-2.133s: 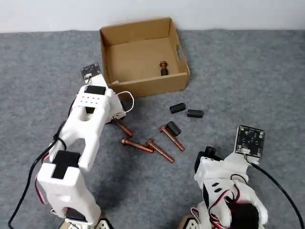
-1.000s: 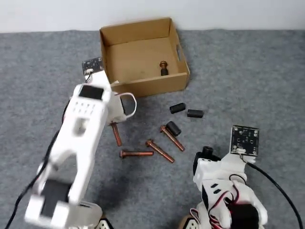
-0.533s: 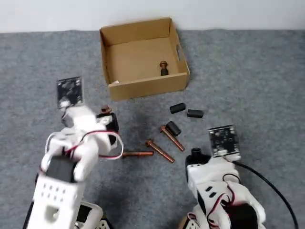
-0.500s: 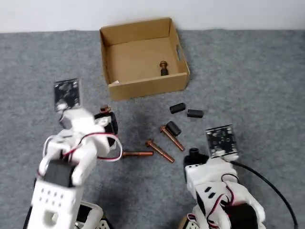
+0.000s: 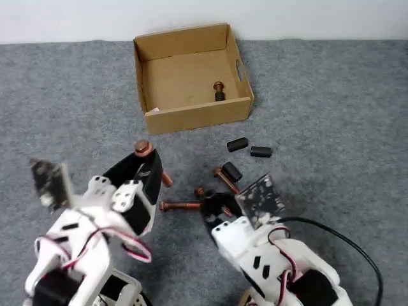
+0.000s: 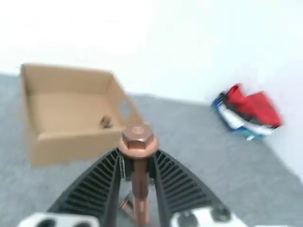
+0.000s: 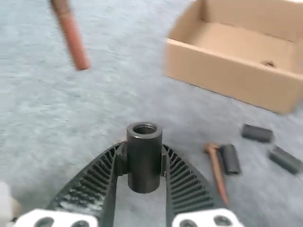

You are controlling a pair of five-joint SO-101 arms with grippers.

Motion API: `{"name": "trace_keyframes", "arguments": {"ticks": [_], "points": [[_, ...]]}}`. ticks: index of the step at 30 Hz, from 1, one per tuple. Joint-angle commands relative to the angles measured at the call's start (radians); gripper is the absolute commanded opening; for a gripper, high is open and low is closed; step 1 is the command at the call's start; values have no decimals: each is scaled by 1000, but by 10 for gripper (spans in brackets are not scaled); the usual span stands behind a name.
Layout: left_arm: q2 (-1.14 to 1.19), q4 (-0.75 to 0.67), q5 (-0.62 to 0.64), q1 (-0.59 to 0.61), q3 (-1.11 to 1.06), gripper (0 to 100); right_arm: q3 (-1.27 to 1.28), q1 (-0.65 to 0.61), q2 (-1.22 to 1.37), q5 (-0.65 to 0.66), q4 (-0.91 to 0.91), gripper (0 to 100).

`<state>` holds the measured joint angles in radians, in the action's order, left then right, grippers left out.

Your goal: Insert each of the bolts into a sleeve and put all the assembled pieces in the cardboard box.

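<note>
The left gripper (image 6: 137, 163) is clamped on a bolt (image 6: 137, 139), head up. The right gripper (image 7: 143, 163) grips a sleeve (image 7: 143, 153), bore upward, both in front of the cardboard box (image 5: 191, 116). The best approach is probably to bring the bolt's shaft end over the bore, line the two up squarely, then slide in slowly.

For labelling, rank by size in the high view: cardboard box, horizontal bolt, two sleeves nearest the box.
1. cardboard box
2. horizontal bolt
3. one sleeve and the other sleeve look alike: tied.
</note>
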<state>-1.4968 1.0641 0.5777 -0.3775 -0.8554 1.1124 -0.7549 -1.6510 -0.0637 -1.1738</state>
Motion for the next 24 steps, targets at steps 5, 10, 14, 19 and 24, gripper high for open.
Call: {"name": "trace_keyframes", "arguments": {"ticks": [5,10,14,19,24], "points": [[-86,-60,11,-61,15,4,-6,-81,-4,71,84,8],[-87,-63,41,-84,13,4,-8,-85,-4,143,136,8],[-86,-63,48,-91,7,4,-9,-85,2,167,168,8],[-83,-69,68,-150,-7,4,-9,-85,2,178,173,8],[-61,-127,71,-152,-64,4,-11,-85,2,178,173,8]]}}
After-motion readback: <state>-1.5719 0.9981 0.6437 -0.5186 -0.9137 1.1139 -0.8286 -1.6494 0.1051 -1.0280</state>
